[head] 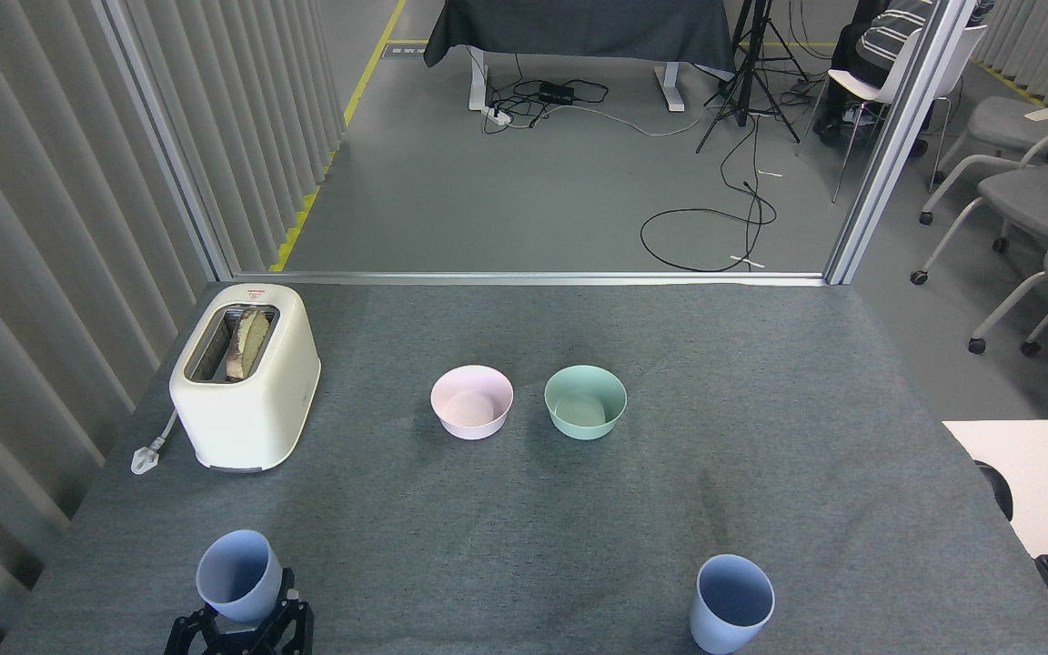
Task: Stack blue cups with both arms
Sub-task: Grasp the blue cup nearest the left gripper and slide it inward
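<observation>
Grey felt surface [506, 509] across the lower frame, office floor with cables beyond in the upper half. Cream toaster [246, 377] at left, bread in its slot. Pale pink bowl [471, 402] and mint green bowl [585, 401] side by side at centre. Left blue cup [239, 575] at lower left, upright, gripped at its base by the left end effector [240, 623], black fingers either side of it. Right blue cup [731, 603] at lower right, upright on the surface, well apart from the first. Right end effector out of frame.
</observation>
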Robot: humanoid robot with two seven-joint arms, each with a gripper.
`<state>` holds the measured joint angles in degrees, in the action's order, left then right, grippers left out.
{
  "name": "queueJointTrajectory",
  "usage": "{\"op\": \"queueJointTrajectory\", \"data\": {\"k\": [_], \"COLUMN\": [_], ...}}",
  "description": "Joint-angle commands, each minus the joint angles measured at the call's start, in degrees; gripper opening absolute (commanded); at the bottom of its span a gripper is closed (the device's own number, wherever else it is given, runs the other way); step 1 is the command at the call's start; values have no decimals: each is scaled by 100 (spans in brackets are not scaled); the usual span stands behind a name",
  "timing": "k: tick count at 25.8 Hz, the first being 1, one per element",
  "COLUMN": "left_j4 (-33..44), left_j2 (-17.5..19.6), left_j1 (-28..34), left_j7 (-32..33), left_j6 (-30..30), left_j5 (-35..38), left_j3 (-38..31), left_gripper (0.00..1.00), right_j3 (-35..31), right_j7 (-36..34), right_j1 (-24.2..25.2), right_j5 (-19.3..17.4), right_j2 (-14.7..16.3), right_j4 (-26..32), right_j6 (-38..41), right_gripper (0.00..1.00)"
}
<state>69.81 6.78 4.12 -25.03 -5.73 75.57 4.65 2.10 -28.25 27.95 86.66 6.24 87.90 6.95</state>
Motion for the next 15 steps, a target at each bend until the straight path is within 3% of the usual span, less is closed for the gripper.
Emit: {"op": "queueJointTrajectory", "data": {"k": [1,6,10,15], "left_j4": [349,-99,-460,-662], "left_j2": [-36,-344,-801,-1091], "left_j1": [-60,-614,-781,-746], "left_j7": [182,402,402,385], "left_j6": [116,90,99,99], "left_j5": [98,555,1162,1188], "left_j3": [448,1354,1635,1864], "left_gripper": [51,52,52,52], "right_j3": [1,115,124,115], "right_j7": [-14,-14,-14,-14], "right_j1": [0,0,0,0], "right_j5": [0,9,9,9], "right_j2": [0,0,-9,-9], "right_j4": [-10,-10,-10,-10], "right_j6": [0,-44,-176,-203], "right_gripper": [100,100,100,100]}}
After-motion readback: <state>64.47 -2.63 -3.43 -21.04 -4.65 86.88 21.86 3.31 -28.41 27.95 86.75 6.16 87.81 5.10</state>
